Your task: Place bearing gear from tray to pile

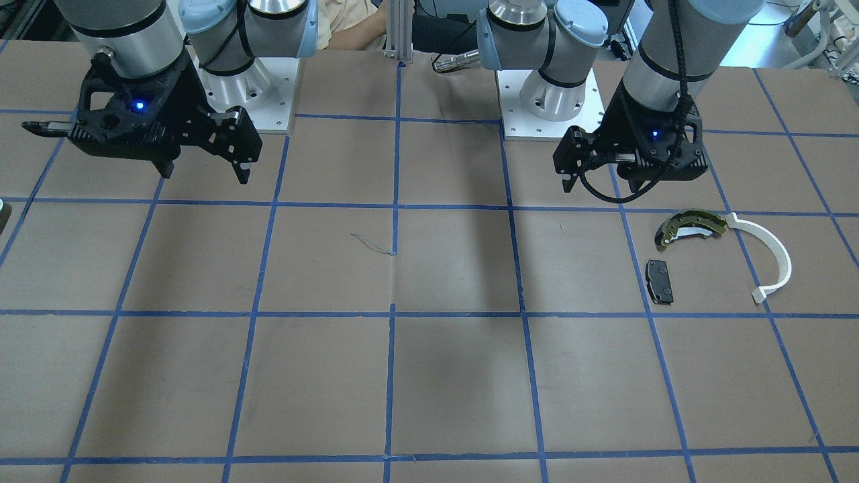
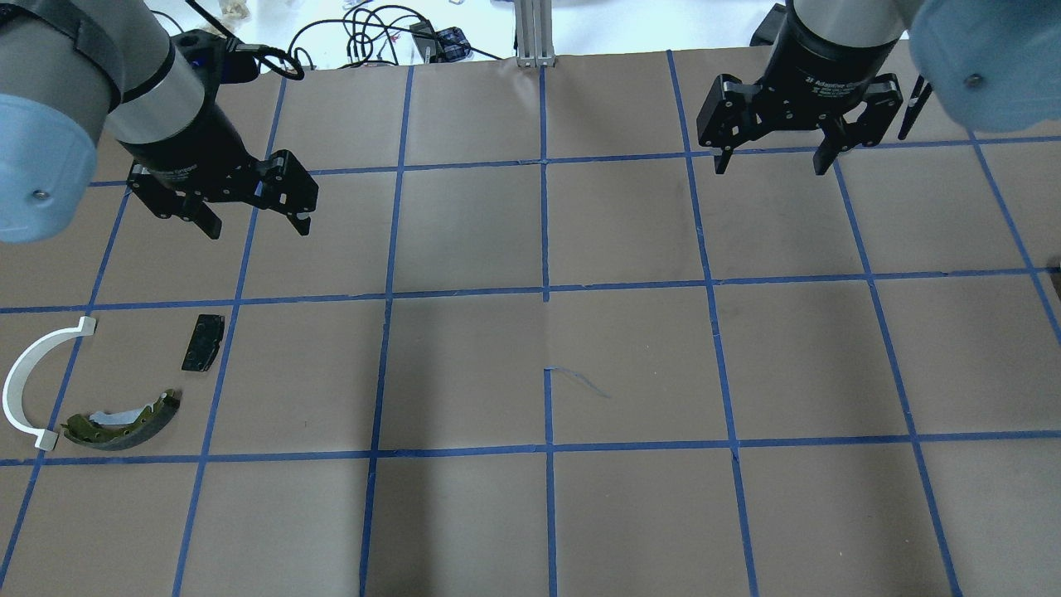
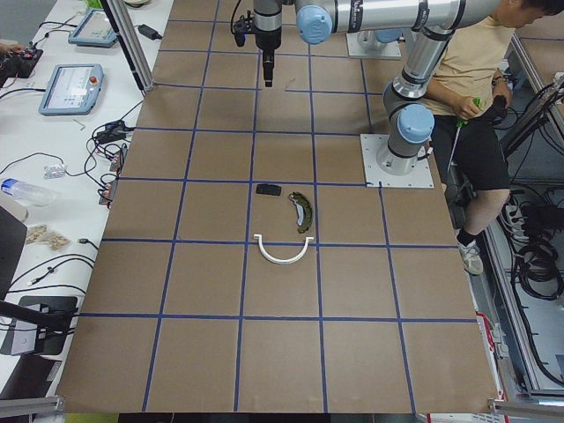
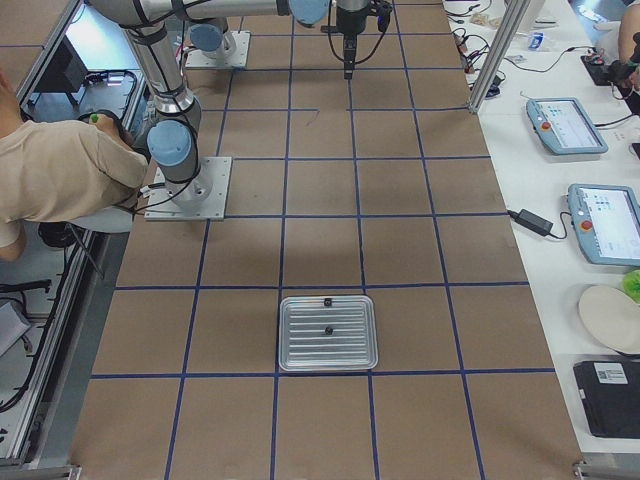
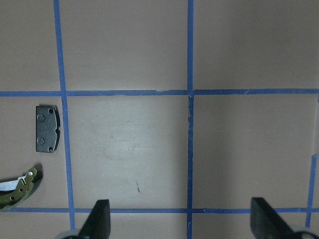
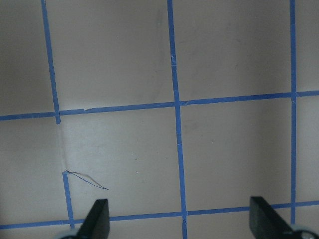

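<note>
L pincer (image 2: pixel 257 228) & R pincer (image 2: pixel 772 166) both spread. 1 shoe (image 2: pixel 124 424), 1 arc (image 2: pixel 12 383), 1 pad (image 2: pixel 203 342); 1 tray (image 4: pixel 300 345).

a small black rectangular pad (image 2: pixel 203 342) lies flat on the brown table (image 2: pixel 630 365) gridded with blue tape. near the pad, on its robot side and leftward, lies an olive-gold curved brake shoe (image 2: pixel 124 431). a long white curved plastic arc (image 2: pixel 10 390) sits further left. the left end effector (image 2: pixel 257 228) hangs to the pad's right, jaws apart and empty. the right end effector (image 2: pixel 772 166), likewise spread, is far to the pad's right.
</note>
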Motion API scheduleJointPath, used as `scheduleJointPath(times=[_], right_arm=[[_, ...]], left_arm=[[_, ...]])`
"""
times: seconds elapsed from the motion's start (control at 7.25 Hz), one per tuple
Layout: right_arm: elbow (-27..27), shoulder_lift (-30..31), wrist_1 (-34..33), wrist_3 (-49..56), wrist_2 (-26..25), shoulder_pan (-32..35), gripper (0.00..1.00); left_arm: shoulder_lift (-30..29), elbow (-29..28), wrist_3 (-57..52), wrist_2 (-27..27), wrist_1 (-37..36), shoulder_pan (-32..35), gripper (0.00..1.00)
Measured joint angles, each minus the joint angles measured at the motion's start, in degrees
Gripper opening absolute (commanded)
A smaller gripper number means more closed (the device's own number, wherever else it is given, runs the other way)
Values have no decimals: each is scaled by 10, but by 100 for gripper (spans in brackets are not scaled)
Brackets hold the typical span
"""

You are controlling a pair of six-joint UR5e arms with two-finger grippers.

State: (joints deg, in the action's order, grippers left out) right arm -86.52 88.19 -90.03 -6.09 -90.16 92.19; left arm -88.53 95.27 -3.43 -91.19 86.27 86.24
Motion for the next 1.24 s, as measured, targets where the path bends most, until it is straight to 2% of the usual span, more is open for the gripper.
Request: scheduleJointPath(times=[0.69,1.24], right_arm=[[-1,0,1,4,-32,0,100],[1,-1,5,34,-36,-17,100]], left_arm=[[0,0,0,1,0,0,100],[-1,1,0,0,0,0,100]])
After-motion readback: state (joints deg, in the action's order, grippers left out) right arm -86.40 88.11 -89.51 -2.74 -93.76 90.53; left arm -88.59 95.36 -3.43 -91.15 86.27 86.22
